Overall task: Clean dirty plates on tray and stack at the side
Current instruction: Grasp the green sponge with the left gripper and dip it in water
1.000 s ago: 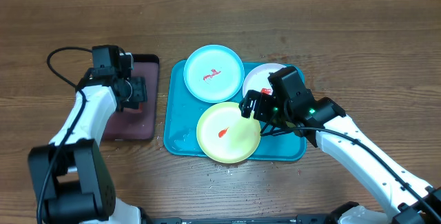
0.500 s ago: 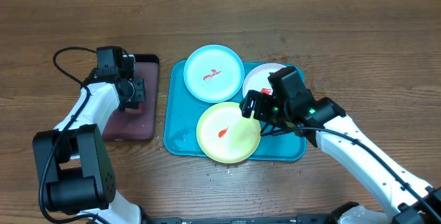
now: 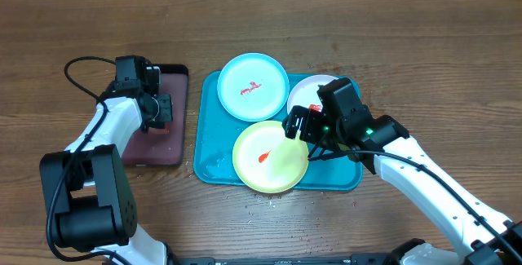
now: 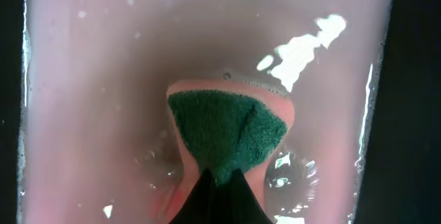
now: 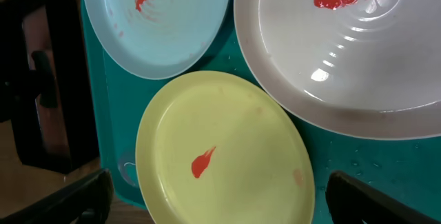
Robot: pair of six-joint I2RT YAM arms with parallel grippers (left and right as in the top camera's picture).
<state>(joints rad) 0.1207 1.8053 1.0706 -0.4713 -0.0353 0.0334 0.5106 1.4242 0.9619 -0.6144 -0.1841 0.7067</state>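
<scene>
- Since a second ago, my left gripper (image 3: 155,108) has closed down over the small pinkish tray (image 3: 165,147), and that arm's upper links have swung a little toward the tray; the right arm and all three plates lie just as they did.
- My left gripper now pinches the sponge (image 4: 227,131), green scrub face up, its waist squeezed narrow between my fingertips, sitting in cloudy pink water.
- My right gripper (image 3: 298,125) hangs with its jaws spread wide and nothing between them, above the right edge of the yellow-green plate (image 3: 269,157).
- The turquoise tray (image 3: 214,163) holds all three plates: the light blue plate (image 3: 253,86) at the back left, the white plate (image 3: 308,94) at the back right, and the yellow-green one in front, overlapping the other two.
- Each plate carries red sauce: a smear on the blue, a blob on the white, a small streak on the yellow-green.
- My judgement: the job is at its very start. Only the sponge has been taken up; no plate is wiped, none is lifted, and nothing is stacked on the table (image 3: 408,37) beside the tray.
- Left to do: scrub all three plates, then pile them at the side.
</scene>
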